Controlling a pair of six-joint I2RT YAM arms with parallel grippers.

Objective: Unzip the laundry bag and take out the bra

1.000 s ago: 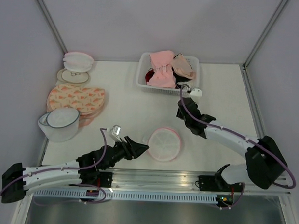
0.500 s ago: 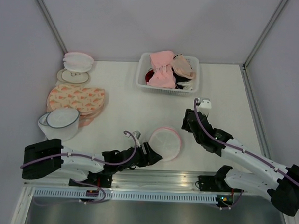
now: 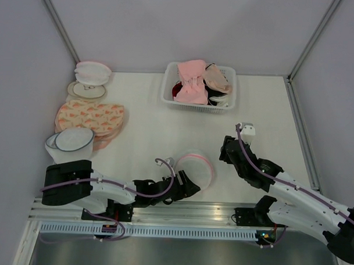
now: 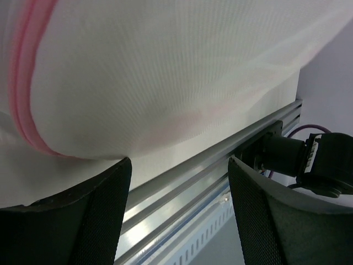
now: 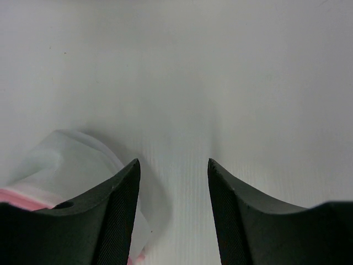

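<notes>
laundry bag (image 3: 195, 168) between left tool (image 3: 190, 183) and right tool (image 3: 224, 154), basket (image 3: 166, 96) behind

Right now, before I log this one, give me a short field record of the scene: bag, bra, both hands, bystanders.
laundry bag: near edge of table, centre; pink zipper looks closed
bra: not visible outside the bag
left hand: open, fingers at the bag's near-left edge, nothing gripped
right hand: open, over bare table just right of the bag
basket: back centre, pink and beige garments inside
blue-rimmed mesh dome: far left
</notes>
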